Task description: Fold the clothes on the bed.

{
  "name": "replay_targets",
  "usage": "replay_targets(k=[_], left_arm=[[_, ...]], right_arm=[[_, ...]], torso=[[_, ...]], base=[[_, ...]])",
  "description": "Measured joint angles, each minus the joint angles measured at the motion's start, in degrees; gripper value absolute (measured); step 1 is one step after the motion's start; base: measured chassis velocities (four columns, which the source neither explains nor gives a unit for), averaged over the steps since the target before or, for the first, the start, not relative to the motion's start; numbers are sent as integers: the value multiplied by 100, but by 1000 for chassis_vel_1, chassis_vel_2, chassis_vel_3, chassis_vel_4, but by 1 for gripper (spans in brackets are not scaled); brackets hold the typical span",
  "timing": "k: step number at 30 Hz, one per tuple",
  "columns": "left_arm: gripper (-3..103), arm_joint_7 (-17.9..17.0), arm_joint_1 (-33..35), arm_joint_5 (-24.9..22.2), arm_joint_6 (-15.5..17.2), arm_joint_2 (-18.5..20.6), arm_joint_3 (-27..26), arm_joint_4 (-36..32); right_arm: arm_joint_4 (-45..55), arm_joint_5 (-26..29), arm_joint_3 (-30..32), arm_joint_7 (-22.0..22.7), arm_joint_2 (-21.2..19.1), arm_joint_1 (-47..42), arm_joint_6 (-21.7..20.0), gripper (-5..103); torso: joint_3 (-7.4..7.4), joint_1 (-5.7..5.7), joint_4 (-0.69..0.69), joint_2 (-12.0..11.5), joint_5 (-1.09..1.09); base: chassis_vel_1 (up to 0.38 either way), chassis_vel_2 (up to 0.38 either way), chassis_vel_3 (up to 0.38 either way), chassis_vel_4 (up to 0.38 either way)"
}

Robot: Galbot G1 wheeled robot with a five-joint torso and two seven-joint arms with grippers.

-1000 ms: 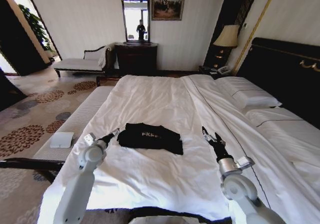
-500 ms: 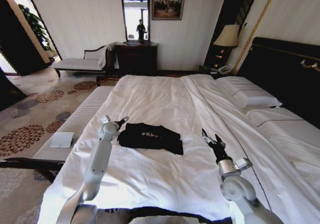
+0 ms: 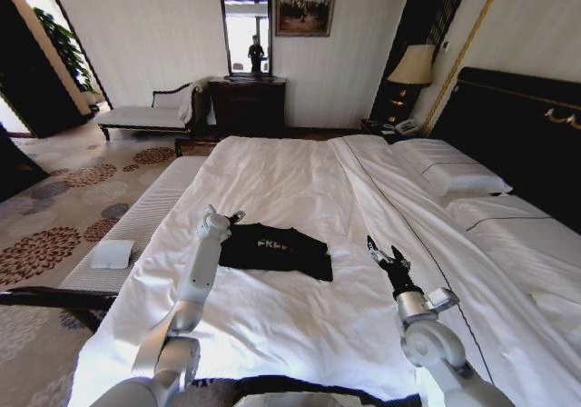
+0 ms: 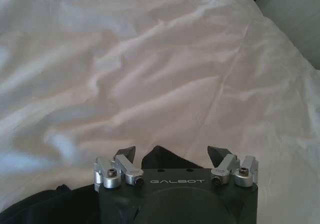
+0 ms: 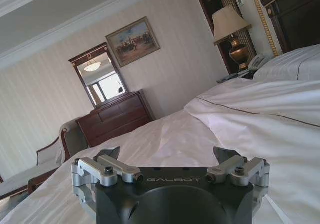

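reached further up the bed [image 3: 272,166] with the left pincer [image 3: 233,217], wide open and empty at the t-shirt [image 3: 272,248] edge, approach in hand, needing descent and pinch; right pincer [image 3: 385,256] open, idle right of the t-shirt.

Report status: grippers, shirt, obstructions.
Left gripper open, at the black T-shirt's far-left corner. Right gripper open, hovering over the duvet right of the shirt. Shirt partly folded, nothing blocking it.

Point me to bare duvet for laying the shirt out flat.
Free: the wide white stretch of the bed beyond the black T-shirt, and the near strip between shirt and foot edge. Also between shirt and right gripper. Crowded: the shirt's far-left corner, where the left gripper hovers, jaws open.
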Motion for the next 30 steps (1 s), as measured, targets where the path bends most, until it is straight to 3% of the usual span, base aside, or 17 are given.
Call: replay_targets(k=[1,5,7,11,13,16,19,20,24,26,30], left_arm=[[79,-13,29,-7,4,-10,-24,-21],[57,-52,154,-121,61,-15,-80,-125],[57,-53,178,-135,70,-12,-87,-137],[36,-13,247,-163,79,27,-124,-191],[36,2,260,-169,80,43,-125,-210],[19,30,323,-213,80,126,-120,-326],[14,33,364,-249,87,173,-106,-404],[3,39,424,-293,96,236,-83,-515],[2,45,556,-360,113,338,-50,-710],[0,121,852,-404,120,555,28,-1153],[0,301,1234,-430,62,791,51,-1692]], right_arm=[[-11,-9,-14,1,0,6,1,100],[-47,-26,-65,13,-11,47,2,100],[-56,-29,-74,15,-20,55,2,100],[-120,-32,-85,21,-51,94,5,100],[-135,-32,-87,23,-56,101,7,100],[-219,-17,-116,68,-82,151,16,100],[-275,2,-148,112,-96,197,15,100],[-343,45,-191,156,-127,269,-28,100],[-418,159,-250,179,-200,389,-207,100],[-430,527,-387,384,-380,599,-625,100],[-396,998,-632,683,-611,863,-1014,100]], torso=[[0,0,0,0,0],[0,0,0,0,0],[0,0,0,0,0],[0,0,0,0,-1],[0,0,0,0,-1],[0,0,0,0,0],[0,0,0,0,0],[0,0,-1,0,0],[0,0,-1,0,0],[0,1,-1,0,0],[-1,0,-1,0,-1]], base=[[0,0,0,0],[0,0,0,0],[0,0,0,0],[0,0,0,0],[0,0,0,0],[0,0,0,0],[0,0,0,0],[0,0,0,0],[0,0,0,0],[0,0,0,0],[0,0,0,0]])
